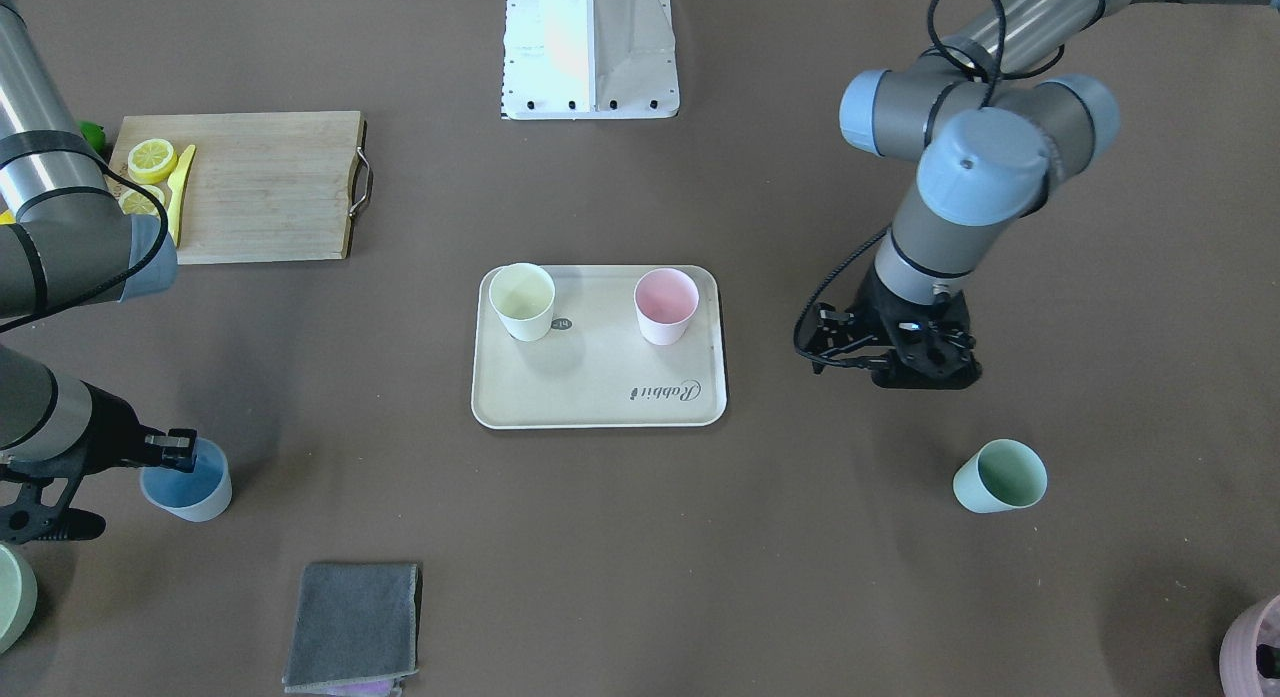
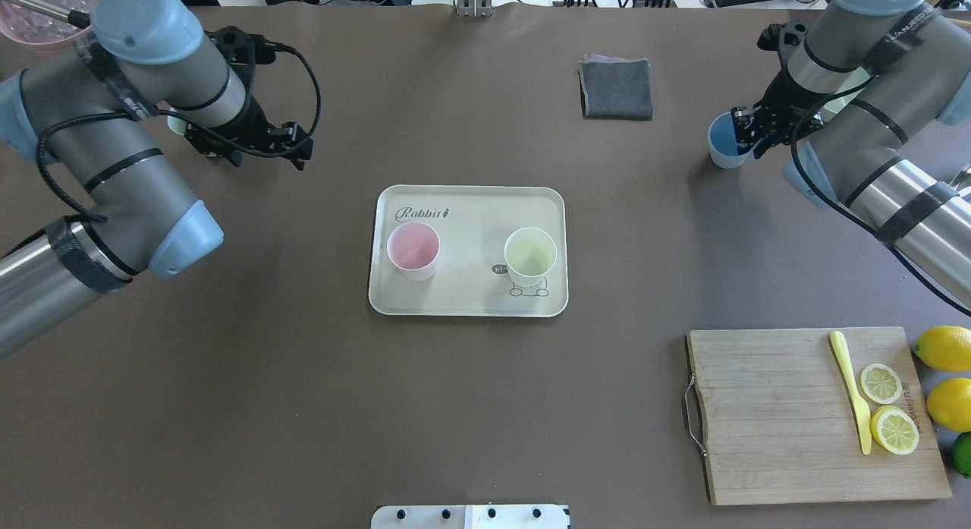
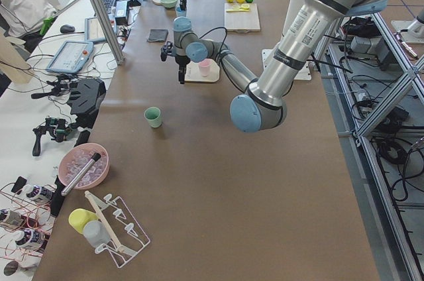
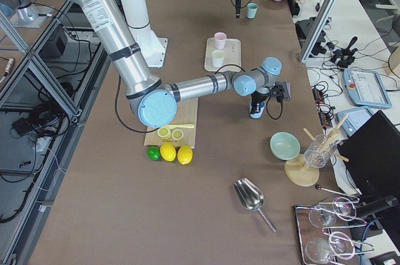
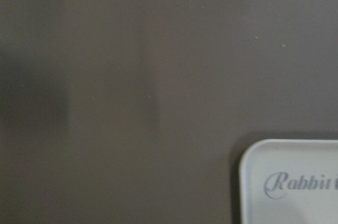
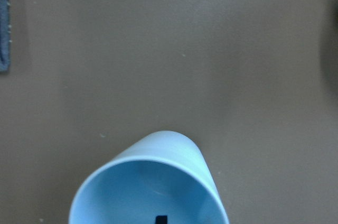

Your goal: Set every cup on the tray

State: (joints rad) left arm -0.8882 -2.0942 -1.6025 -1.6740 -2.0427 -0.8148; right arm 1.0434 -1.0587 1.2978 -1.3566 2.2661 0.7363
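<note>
The cream tray [image 1: 600, 382] [image 2: 470, 218] lies mid-table. On it stand the yellow cup [image 1: 522, 300] [image 2: 530, 256] and the pink cup [image 1: 666, 305] [image 2: 413, 250], both upright. The light blue cup [image 1: 187, 482] [image 2: 722, 143] [image 6: 150, 187] stands on the table. My right gripper [image 1: 175, 452] [image 2: 747, 129] is closing on its rim, one finger inside. The mint green cup [image 1: 1000, 476] [image 3: 153, 116] stands alone, mostly hidden behind my left arm in the overhead view. My left gripper [image 1: 925, 372] [image 2: 250, 151] is open and empty, pointing down between the tray and the mint cup.
A wooden cutting board [image 1: 265, 192] [image 2: 781, 423] holds lemon slices and a yellow knife, with lemons [image 2: 944, 347] beside it. A grey cloth [image 1: 353, 627] [image 2: 616, 89] lies at the operators' side. A pale green bowl [image 1: 10, 597] and a mauve pot [image 1: 1255, 647] are cut off at the edges.
</note>
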